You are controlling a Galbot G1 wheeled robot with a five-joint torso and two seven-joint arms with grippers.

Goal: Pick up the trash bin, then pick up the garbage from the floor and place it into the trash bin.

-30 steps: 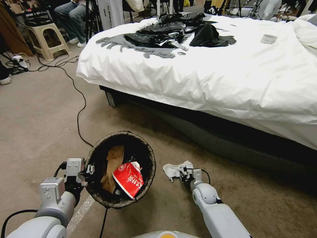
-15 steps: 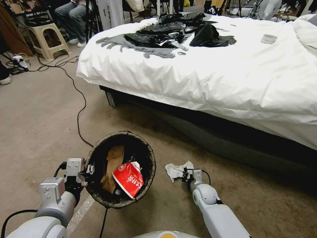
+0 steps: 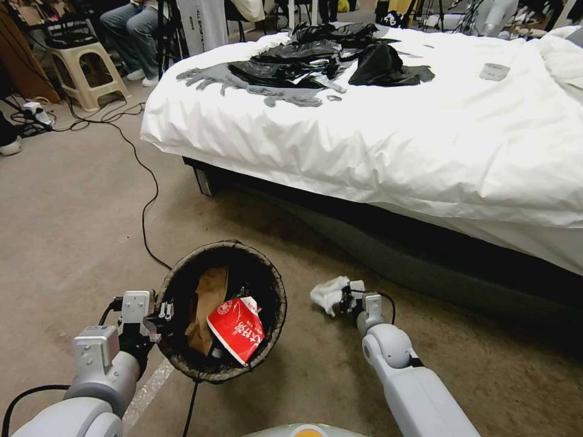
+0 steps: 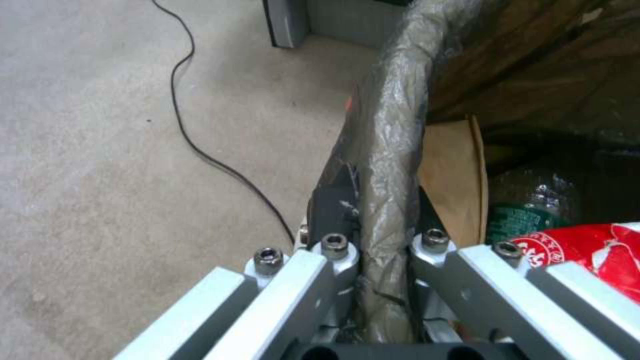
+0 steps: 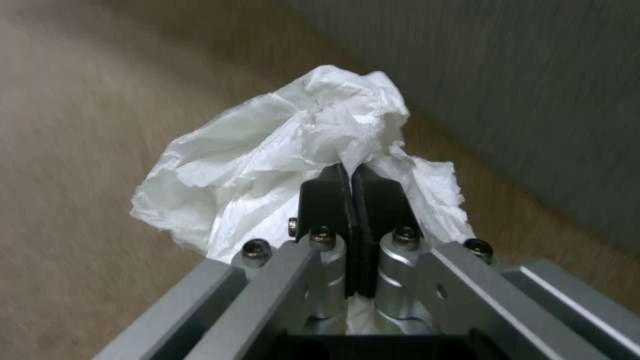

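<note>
Bed (image 3: 388, 139) w/ white sheet runs across the far side; black bags (image 3: 316, 60) lie on it. One black cable (image 3: 143, 200) snakes over the carpet to the bin (image 3: 276, 285). L gripper (image 3: 159, 315) is clamped on the bin's left rim, bag edge pinched between its fingers (image 4: 337, 200). In the bin: 1 red carton (image 3: 237, 328), 1 brown paper (image 3: 206, 303); L wrist view adds a green bottle (image 4: 527, 210). R gripper (image 3: 345, 298), just right of the bin near the bed base, is closed tight on 1 white tissue (image 5: 280, 165), lifted off the carpet.
</note>
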